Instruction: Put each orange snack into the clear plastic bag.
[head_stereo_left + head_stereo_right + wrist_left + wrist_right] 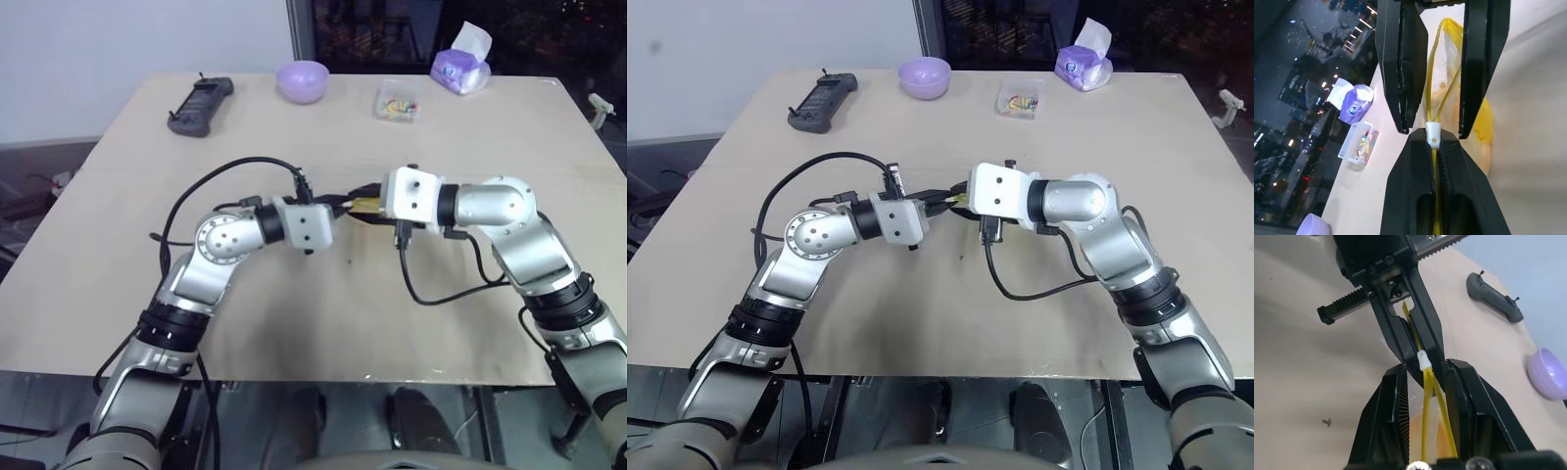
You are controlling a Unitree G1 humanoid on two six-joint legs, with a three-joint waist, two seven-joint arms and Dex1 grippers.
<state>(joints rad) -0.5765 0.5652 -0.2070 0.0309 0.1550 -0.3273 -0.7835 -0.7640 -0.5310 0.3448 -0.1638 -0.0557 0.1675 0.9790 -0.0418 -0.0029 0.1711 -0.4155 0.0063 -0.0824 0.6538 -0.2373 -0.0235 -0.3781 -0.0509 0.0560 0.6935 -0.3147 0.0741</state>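
clear plastic bag (1449, 73), left claw (1435, 142) pinching zip

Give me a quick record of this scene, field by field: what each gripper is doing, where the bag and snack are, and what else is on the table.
left gripper: shut on the yellow strip of the clear plastic bag, by the white slider
right gripper: fingers apart, either side of the yellow strip
orange snack: inside the bag, seen through the plastic
bag position: held between the two grippers above the table
far edge of table: black controller, purple bowl, small clear box, purple tissue pack
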